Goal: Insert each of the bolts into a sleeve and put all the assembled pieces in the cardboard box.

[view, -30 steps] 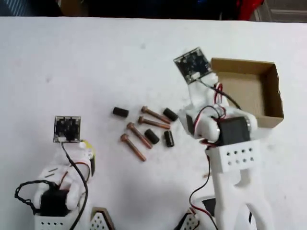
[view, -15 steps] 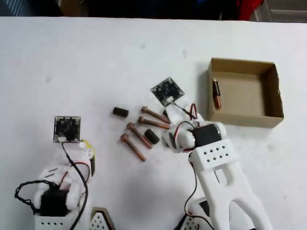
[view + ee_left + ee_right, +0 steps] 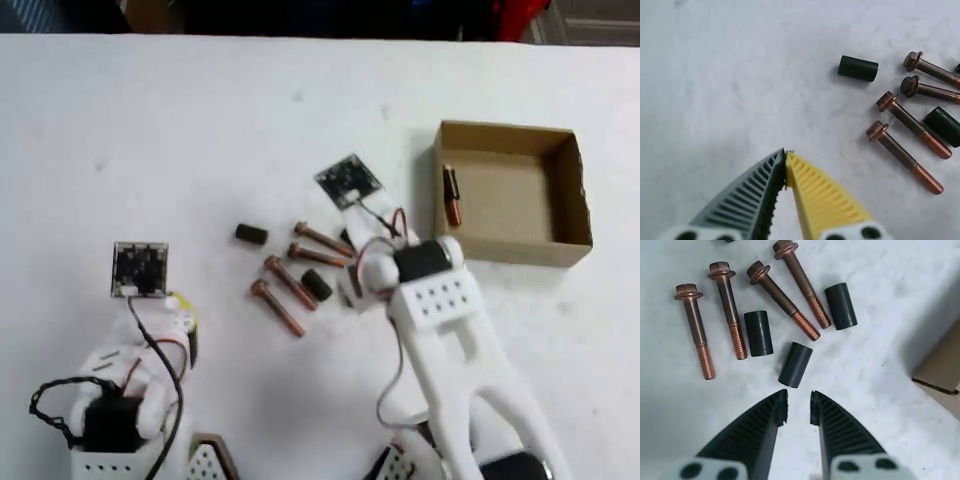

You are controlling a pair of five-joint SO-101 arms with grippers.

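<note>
**Swinging away from the box, the right arm is now set over the loose parts**

Across the white table [image 3: 150,120], the right arm [image 3: 450,330] has been carried from the left edge of the cardboard box [image 3: 510,215], where it stood a second ago, to the cluster of loose parts at the middle. One assembled piece [image 3: 451,195], hidden under the arm a second ago, is now seen lying inside the box against its left wall. The left arm [image 3: 120,400] has been kept in the same place at the near left of the table. The loose bolts and sleeves have not been shifted.

The right gripper [image 3: 797,410] is held low over the table with its jaws a little apart and nothing between them. One sleeve [image 3: 795,364] lies just ahead of the tips, not touched. Four bolts [image 3: 729,310] are spread beyond it, with two more sleeves [image 3: 758,333] among them and a corner of the box off to one side.

The left gripper [image 3: 785,156] is seen with its jaws pressed together on nothing. The bolts are well apart from it, and a lone sleeve [image 3: 857,68] lies a little farther off than the nearest one.
</note>
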